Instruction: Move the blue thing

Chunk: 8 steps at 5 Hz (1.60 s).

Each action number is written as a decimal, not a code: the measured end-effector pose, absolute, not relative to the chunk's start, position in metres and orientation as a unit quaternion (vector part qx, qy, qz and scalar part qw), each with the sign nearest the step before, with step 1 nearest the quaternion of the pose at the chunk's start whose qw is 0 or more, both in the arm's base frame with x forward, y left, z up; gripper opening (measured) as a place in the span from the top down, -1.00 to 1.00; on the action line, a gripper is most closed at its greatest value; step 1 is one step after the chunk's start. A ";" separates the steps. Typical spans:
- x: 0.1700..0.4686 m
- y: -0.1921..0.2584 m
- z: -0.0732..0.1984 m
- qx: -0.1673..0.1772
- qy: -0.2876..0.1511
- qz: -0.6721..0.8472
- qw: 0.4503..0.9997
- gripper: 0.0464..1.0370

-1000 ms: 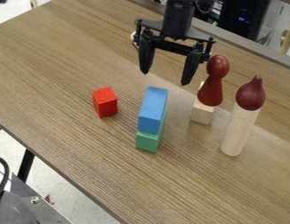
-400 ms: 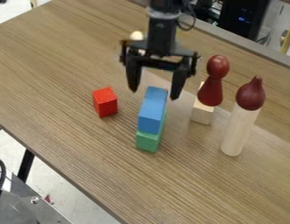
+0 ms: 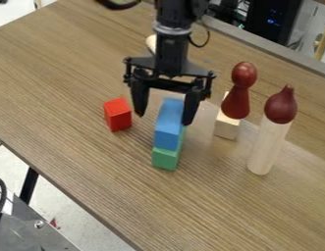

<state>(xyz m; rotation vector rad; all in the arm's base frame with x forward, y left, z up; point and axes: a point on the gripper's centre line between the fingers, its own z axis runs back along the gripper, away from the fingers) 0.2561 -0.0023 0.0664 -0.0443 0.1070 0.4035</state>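
My gripper [image 3: 164, 116] hangs open over the upper middle of the table. One fingertip is left of the blue block and the other overlaps its right edge in the view. The long blue block [image 3: 169, 128] lies on top of a green block [image 3: 167, 157], its far end partly under the gripper. Whether the fingers touch the blue block I cannot tell.
A red block [image 3: 118, 114] stands to the left. On the right are a dark red figure [image 3: 236, 95] on a pale wooden block [image 3: 226, 126], and a pale cylinder [image 3: 266, 147] with a dark red pointed top. The wooden table [image 3: 72, 98] has its edge at lower left.
My gripper has moved down and to the left in the view, from above the blocks to beside the blue block's far end. It has stayed open, and the blocks have not moved.
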 end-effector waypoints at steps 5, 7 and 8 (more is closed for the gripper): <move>0.289 0.003 0.085 -0.027 0.024 0.192 0.981 -0.01; 0.361 0.017 0.070 0.007 0.011 0.181 0.983 -0.01; 0.388 0.023 0.065 0.009 0.013 0.188 0.982 -0.01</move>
